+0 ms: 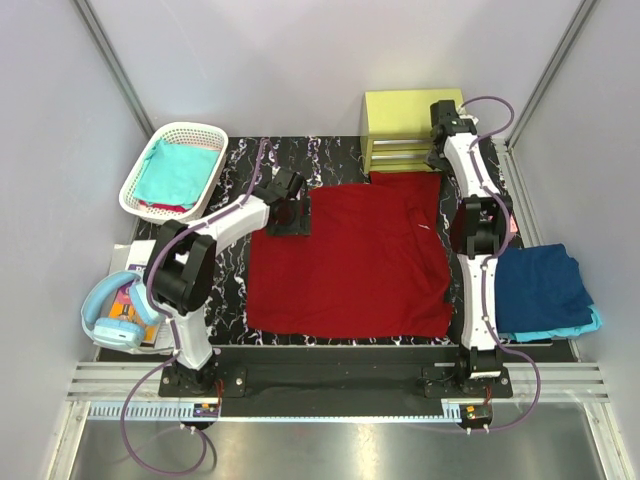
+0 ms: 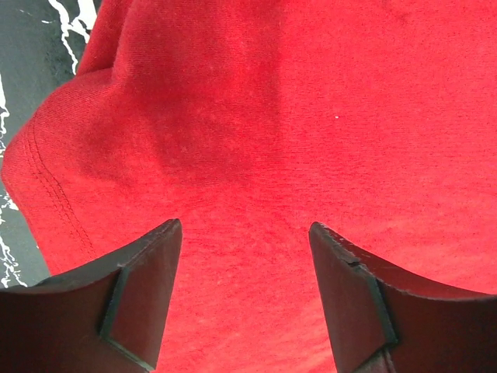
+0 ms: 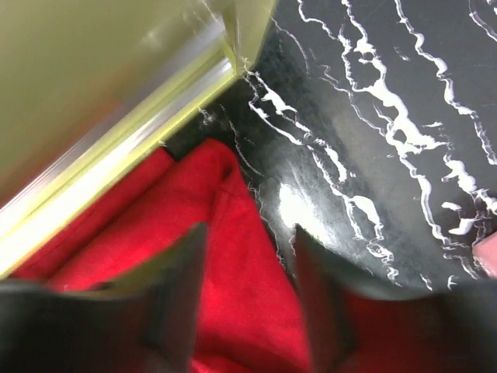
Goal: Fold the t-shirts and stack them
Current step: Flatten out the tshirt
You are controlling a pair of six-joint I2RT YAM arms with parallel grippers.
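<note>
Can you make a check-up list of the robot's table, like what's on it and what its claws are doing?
Surface: black marbled table, mostly under cloth.
Job's things: dark red t-shirt spread flat in the middle; teal t-shirt in the basket; navy t-shirt lying on a light blue t-shirt at the right.
Clutter: white basket far left; yellow box at the back; blue headphones near left.
Grippers: left gripper open, low over the red shirt's far left part; right gripper open at the shirt's far right corner, beside the box.
Cables: purple cables loop from both bases.
Surroundings: pale walls; metal rails at the near edge.
</note>
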